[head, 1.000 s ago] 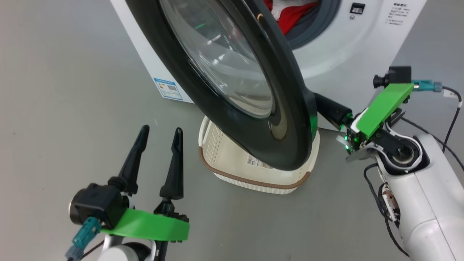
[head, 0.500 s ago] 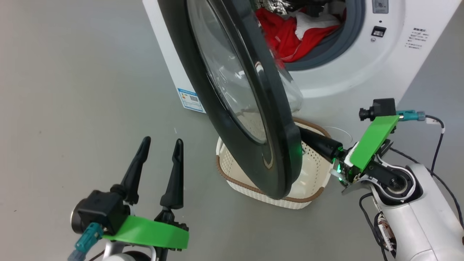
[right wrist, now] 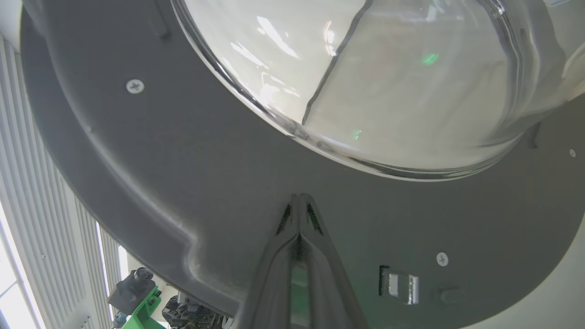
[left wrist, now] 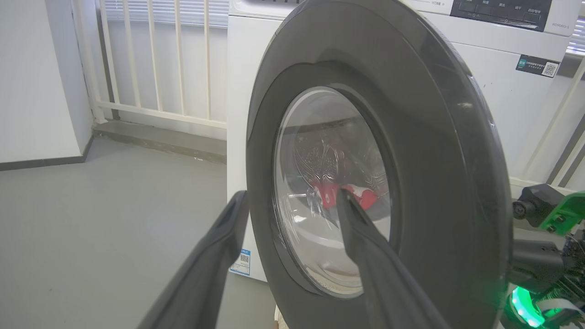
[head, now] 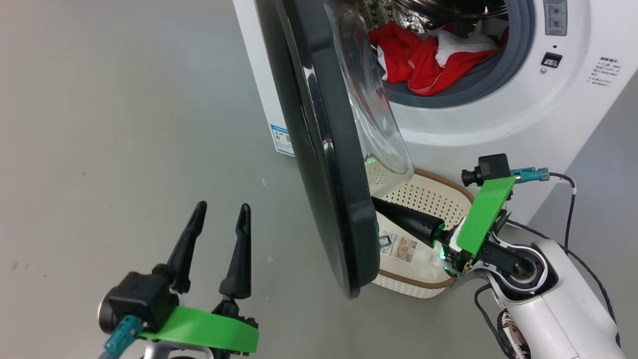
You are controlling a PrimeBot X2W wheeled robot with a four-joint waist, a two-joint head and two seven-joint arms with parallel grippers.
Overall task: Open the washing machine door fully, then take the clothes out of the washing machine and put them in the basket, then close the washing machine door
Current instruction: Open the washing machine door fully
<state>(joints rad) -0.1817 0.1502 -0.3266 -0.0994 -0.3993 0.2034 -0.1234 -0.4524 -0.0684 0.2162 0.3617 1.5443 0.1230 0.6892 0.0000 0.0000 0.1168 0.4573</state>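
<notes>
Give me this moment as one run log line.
door: part open | right gripper: shut, tips on door's inner face | left gripper: open, empty | clothes: in drum | basket: below door, no clothes

**Operator:** Classify the site.

**Technician:** Indoor test room or laboratory bay. It could also be a plain utility room, and the views do not settle which.

**Operator:** List the evidence.

**Technician:**
1. The floor (head: 124, 124) is smooth, bare and uniformly grey.
2. The washing machine (head: 498, 129) stands free on that floor with its white side panel exposed.
3. A white railing (left wrist: 155, 59) of vertical bars runs behind it, with slatted blinds (left wrist: 132, 9) beyond.
4. The wall (left wrist: 36, 77) is plain white with a dark skirting (left wrist: 41, 162).
5. A basket (head: 428, 197) sits directly on the floor just in front of the machine.
</notes>
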